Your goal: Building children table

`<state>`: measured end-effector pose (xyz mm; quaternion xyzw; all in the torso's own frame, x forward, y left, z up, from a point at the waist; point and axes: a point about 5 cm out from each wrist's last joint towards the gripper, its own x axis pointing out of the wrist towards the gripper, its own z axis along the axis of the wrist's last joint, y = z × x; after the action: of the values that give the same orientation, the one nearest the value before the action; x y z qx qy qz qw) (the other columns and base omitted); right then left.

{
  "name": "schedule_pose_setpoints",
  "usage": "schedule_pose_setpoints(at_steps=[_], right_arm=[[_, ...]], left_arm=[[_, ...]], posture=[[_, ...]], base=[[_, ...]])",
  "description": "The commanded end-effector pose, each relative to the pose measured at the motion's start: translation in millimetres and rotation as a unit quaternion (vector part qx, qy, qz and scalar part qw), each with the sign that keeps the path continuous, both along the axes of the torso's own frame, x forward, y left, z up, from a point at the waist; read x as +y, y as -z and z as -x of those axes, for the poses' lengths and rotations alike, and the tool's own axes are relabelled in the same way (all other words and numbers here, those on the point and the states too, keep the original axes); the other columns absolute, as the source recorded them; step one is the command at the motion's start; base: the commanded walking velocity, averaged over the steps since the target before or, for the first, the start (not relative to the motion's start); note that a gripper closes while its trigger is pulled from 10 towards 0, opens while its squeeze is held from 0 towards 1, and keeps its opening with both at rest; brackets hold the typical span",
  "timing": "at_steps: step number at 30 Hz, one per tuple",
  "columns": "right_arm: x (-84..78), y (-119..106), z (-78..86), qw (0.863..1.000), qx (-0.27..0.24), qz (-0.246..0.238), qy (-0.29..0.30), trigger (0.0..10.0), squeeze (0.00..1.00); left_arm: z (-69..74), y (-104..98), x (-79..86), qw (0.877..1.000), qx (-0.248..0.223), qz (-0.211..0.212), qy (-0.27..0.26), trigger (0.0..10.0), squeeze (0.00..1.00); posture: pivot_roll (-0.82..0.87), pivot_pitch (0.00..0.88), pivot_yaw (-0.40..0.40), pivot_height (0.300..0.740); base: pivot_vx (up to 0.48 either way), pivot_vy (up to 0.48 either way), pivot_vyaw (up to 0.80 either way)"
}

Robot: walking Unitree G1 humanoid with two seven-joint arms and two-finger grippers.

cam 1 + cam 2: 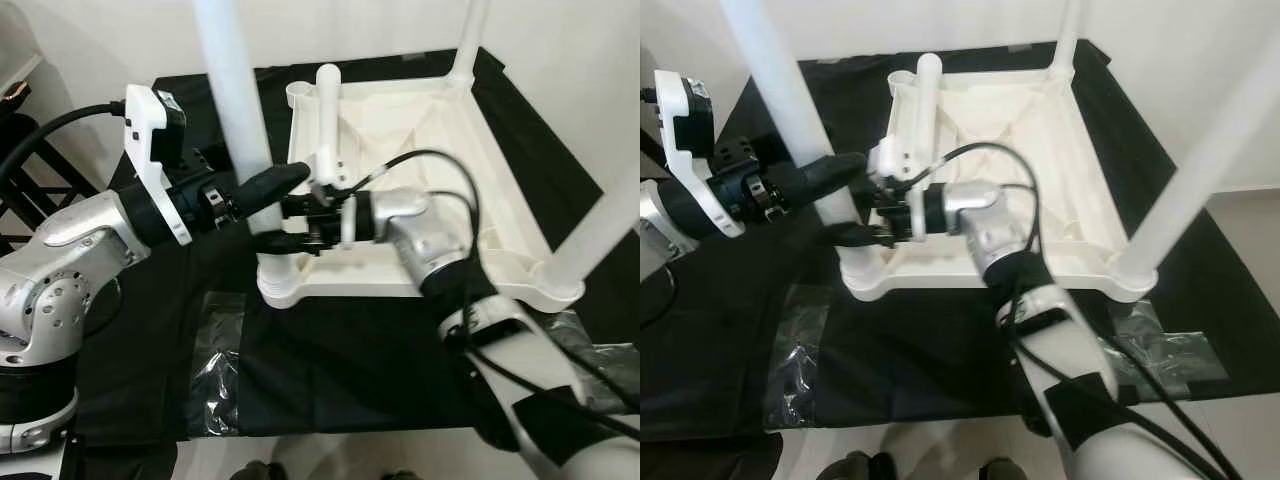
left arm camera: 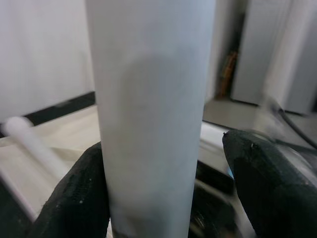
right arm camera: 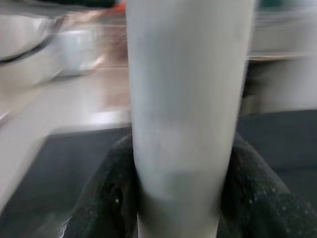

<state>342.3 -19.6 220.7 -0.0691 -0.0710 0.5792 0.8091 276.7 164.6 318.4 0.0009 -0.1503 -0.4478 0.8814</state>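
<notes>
- Tabletop (image 1: 420,190): white, lying upside down on a black cloth (image 1: 330,370), centre of the frame, ribbed underside facing up.
- Legs standing in corner sockets, long axes roughly vertical, free ends pointing up out of frame: near-left leg (image 1: 235,110), near-right leg (image 1: 600,235), far-right leg (image 1: 468,45).
- Loose leg (image 1: 327,120): lying on the underside by the far-left socket, upper centre, long axis running away from the camera; judged not yet fitted.
- Progress: three of four legs appearing seated; the fourth, and turning the table over, are remaining.
- Left claw (image 1: 285,210): reaching in from the left, fingers (image 2: 81,198) partly open around the near-left leg, one touching it, one standing apart.
- Right claw (image 1: 300,225): reaching in from the right, closed around the same leg just above its socket.
</notes>
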Motion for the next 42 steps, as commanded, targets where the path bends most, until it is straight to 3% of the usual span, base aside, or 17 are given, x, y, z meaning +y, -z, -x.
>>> schedule_pose_setpoints(at_steps=[1, 2, 3, 5, 11, 19, 20, 22, 23, 33, 34, 35, 37, 38, 42], right_arm=[[-3.3, 39, 1.2, 0.988, 0.060, 0.054, 0.132, 0.0, 0.00], [4.4, 55, 22.3, 0.980, 0.086, 0.038, 0.177, 0.0, 0.00], [4.4, 55, 22.3, 0.980, 0.086, 0.038, 0.177, 0.0, 0.00], [16.4, 65, 40.7, 0.978, 0.101, 0.024, 0.184, 0.0, 0.00], [27.9, 57, 32.8, 0.982, 0.082, 0.018, 0.170, 0.0, 0.00], [27.4, 50, 33.5, 0.979, 0.076, 0.018, 0.190, 0.0, 0.00], [27.0, 48, 37.4, 0.976, 0.077, 0.019, 0.203, 0.0, 0.00], [27.0, 48, 37.4, 0.976, 0.077, 0.019, 0.203, 0.0, 0.00], [26.7, 46, 40.4, 0.974, 0.076, 0.020, 0.211, 0.0, 0.00], [29.7, 40, 41.0, 0.980, 0.060, 0.016, 0.189, 0.0, 0.00], [30.6, 37, 40.1, 0.982, 0.055, 0.011, 0.182, 2.1, 0.00], [30.7, 32, 38.1, 0.985, 0.042, 0.009, 0.165, 10.0, 0.00], [30.6, 28, 36.7, 0.988, 0.033, 0.009, 0.153, 10.0, 0.00], [29.2, 24, 35.3, 0.991, 0.032, 0.006, 0.129, 10.0, 1.00], [22.2, 13, 28.6, 0.996, 0.025, -0.017, 0.080, 10.0, 1.00]], left_arm=[[9.8, -6, -10.1, 0.999, -0.020, -0.011, 0.039, 10.0, 0.00], [8.3, -7, -6.7, 0.999, -0.019, -0.011, 0.027, 10.0, 0.00], [8.3, -7, -6.7, 0.999, -0.019, -0.011, 0.027, 10.0, 0.00], [7.7, -7, -3.9, 1.000, -0.013, -0.014, 0.024, 10.0, 0.00], [5.7, -5, -4.1, 0.999, -0.011, -0.020, 0.024, 10.0, 0.00], [4.2, -2, -4.8, 1.000, -0.004, -0.021, 0.021, 10.0, 0.00], [4.2, -1, -5.0, 0.999, -0.002, -0.021, 0.024, 5.1, 0.00], [4.2, -1, -5.0, 0.999, -0.002, -0.021, 0.024, 5.1, 0.00], [4.4, -1, -5.3, 0.999, 0.001, -0.023, 0.029, 0.0, 0.00], [6.3, 0, -7.2, 0.998, 0.006, -0.031, 0.045, 0.0, 0.00], [6.7, 0, -7.3, 0.998, 0.007, -0.031, 0.045, 0.0, 0.00], [7.1, 1, -7.6, 0.998, 0.008, -0.033, 0.047, 0.0, 0.00], [7.4, 1, -7.7, 0.998, 0.008, -0.033, 0.048, 0.0, 0.00], [7.4, 1, -8.0, 0.998, 0.008, -0.034, 0.048, 0.0, 0.00], [7.8, 1, -8.9, 0.998, 0.008, -0.034, 0.051, 0.0, 0.00]], posture=[[0.05, 0.203, 0.045, 0.740], [0.05, 0.201, 0.053, 0.740], [0.05, 0.201, 0.053, 0.740], [0.04, 0.187, 0.060, 0.740], [0.03, 0.172, 0.047, 0.740], [0.02, 0.166, 0.051, 0.740], [0.02, 0.165, 0.053, 0.740], [0.02, 0.165, 0.053, 0.740], [0.02, 0.162, 0.054, 0.740], [0.03, 0.156, 0.053, 0.740], [0.03, 0.155, 0.053, 0.740], [0.03, 0.154, 0.052, 0.740], [0.03, 0.154, 0.052, 0.740], [0.03, 0.153, 0.052, 0.740], [0.03, 0.154, 0.054, 0.740]], base=[[0.000, 0.000, 0.00], [0.000, 0.000, 0.00], [0.000, 0.000, 0.00], [0.000, 0.000, 0.00], [0.000, 0.000, 0.00], [0.000, 0.000, 0.00], [0.000, 0.000, 0.00], [0.000, 0.000, 0.00], [0.000, 0.000, 0.00], [0.000, 0.000, 0.00], [0.000, 0.000, 0.00], [0.000, 0.000, 0.00], [0.000, 0.000, 0.00], [0.000, 0.000, 0.00], [0.000, 0.000, 0.00]])
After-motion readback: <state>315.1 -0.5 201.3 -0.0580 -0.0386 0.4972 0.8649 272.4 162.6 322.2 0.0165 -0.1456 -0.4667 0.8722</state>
